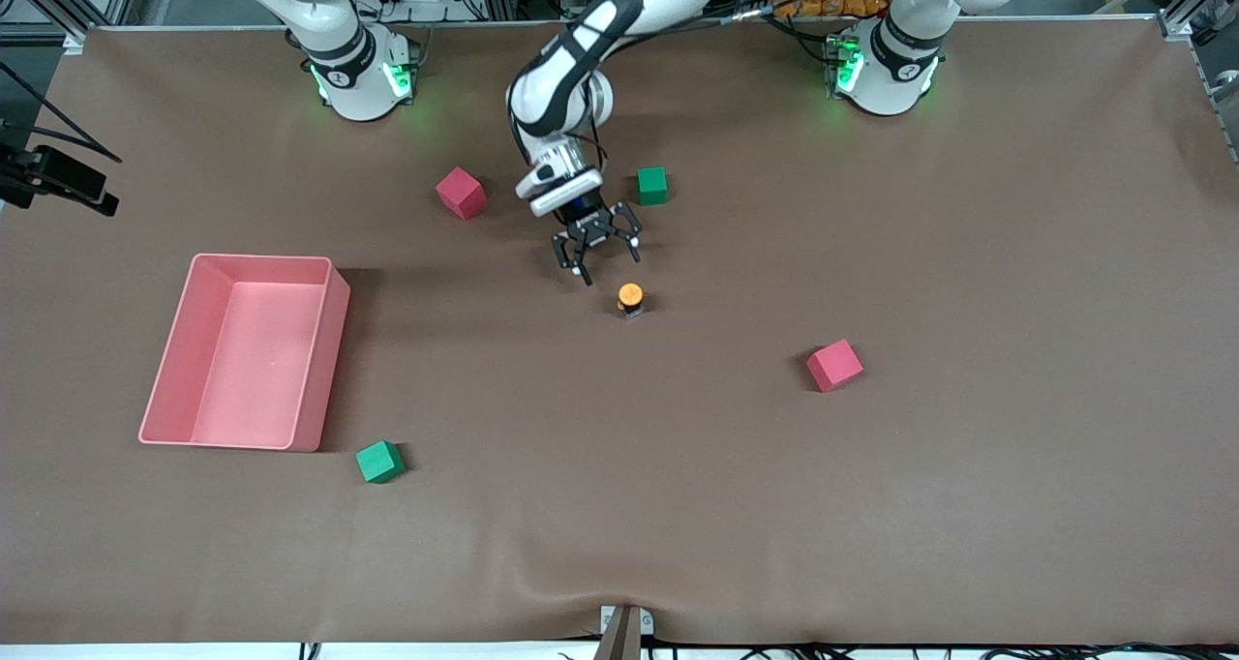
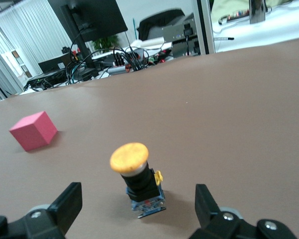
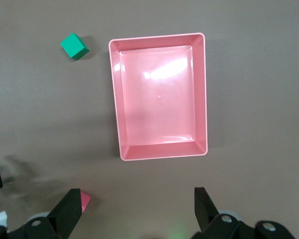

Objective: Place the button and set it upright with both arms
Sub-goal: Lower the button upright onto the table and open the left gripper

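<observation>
The button (image 1: 630, 299) stands upright on the brown table mat near the middle, orange cap up, on its dark body and blue base. In the left wrist view the button (image 2: 137, 179) leans slightly and stands free, just ahead of the gap between the black fingers. My left gripper (image 1: 610, 263) is open and low over the mat beside the button, touching nothing; the left wrist view shows the left gripper (image 2: 137, 199) with its jaws wide apart. My right gripper (image 3: 137, 196) is open and empty, held high over the table near the pink tray; the front view shows it at the left edge.
A pink tray (image 1: 242, 258) lies toward the right arm's end and shows empty from above (image 3: 159, 37). Pink cubes (image 1: 461, 193) (image 1: 834, 365) and green cubes (image 1: 652, 185) (image 1: 379, 462) are scattered on the mat. One green cube sits close to the left arm's wrist.
</observation>
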You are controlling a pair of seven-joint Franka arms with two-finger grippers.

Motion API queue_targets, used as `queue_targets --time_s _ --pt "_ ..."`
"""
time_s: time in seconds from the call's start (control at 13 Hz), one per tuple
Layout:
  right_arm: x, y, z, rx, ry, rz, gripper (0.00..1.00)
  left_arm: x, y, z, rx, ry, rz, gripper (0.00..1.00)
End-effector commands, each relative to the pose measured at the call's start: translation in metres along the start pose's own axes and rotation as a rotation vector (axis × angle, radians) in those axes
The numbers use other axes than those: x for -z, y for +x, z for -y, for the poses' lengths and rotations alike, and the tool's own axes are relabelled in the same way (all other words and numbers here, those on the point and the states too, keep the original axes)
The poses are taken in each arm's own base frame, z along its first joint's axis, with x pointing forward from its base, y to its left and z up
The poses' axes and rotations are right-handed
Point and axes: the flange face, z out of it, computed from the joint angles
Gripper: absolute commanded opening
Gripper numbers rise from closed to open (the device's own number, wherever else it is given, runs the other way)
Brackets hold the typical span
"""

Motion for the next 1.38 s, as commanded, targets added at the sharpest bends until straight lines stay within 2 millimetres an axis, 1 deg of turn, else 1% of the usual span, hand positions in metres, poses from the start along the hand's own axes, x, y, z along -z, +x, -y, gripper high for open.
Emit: queue_targets --time_s 0.0,0.08,0.23,0.38,0.54,0.62,0.77,0.85,0.92,1.0,1.08,1.15,1.23,1.31 --pt "0.000 -0.001 0.010 -0.001 0.011 0.007 1.00 0.024 0.064 0.018 -0.020 -0.002 0.086 1.00" --pt "0.000 -0.001 0.010 -0.003 0.011 0.008 1.00 0.025 0.088 0.025 -0.015 0.003 0.129 1.00" --pt "0.000 -0.001 0.011 -0.001 0.011 0.007 1.00 0.022 0.129 0.037 0.002 0.005 0.224 1.00" --pt "-0.002 -0.001 0.012 -0.001 0.011 0.011 1.00 0.016 0.170 0.052 0.020 -0.021 0.292 1.00" --pt "-0.002 -0.001 0.010 -0.004 0.011 0.013 1.00 0.009 0.216 0.070 0.024 -0.054 0.391 1.00" --pt "-0.003 -0.001 0.012 -0.001 0.011 0.014 1.00 0.004 0.241 0.082 0.023 -0.076 0.434 1.00" --pt "-0.002 -0.001 0.012 -0.001 0.011 0.013 1.00 -0.012 0.291 0.110 0.014 -0.107 0.524 1.00" --pt "-0.003 -0.001 0.011 -0.003 0.011 0.014 1.00 -0.025 0.324 0.132 0.035 -0.139 0.619 1.00" --pt "-0.005 -0.001 0.012 -0.001 0.011 0.020 1.00 -0.044 0.359 0.162 0.054 -0.186 0.715 1.00" --pt "-0.006 -0.001 0.012 -0.001 0.011 0.022 1.00 -0.059 0.388 0.189 0.049 -0.239 0.770 1.00" --pt "-0.006 -0.001 0.012 -0.001 0.011 0.022 1.00 -0.063 0.410 0.211 0.043 -0.282 0.783 1.00" --pt "-0.006 -0.001 0.012 -0.001 0.011 0.022 1.00 -0.074 0.428 0.234 0.045 -0.299 0.797 1.00" --pt "-0.006 -0.001 0.012 -0.001 0.011 0.022 1.00 -0.086 0.445 0.259 0.040 -0.315 0.826 1.00" --pt "-0.006 -0.001 0.012 -0.001 0.011 0.022 1.00 -0.092 0.457 0.283 0.009 -0.341 0.858 1.00"
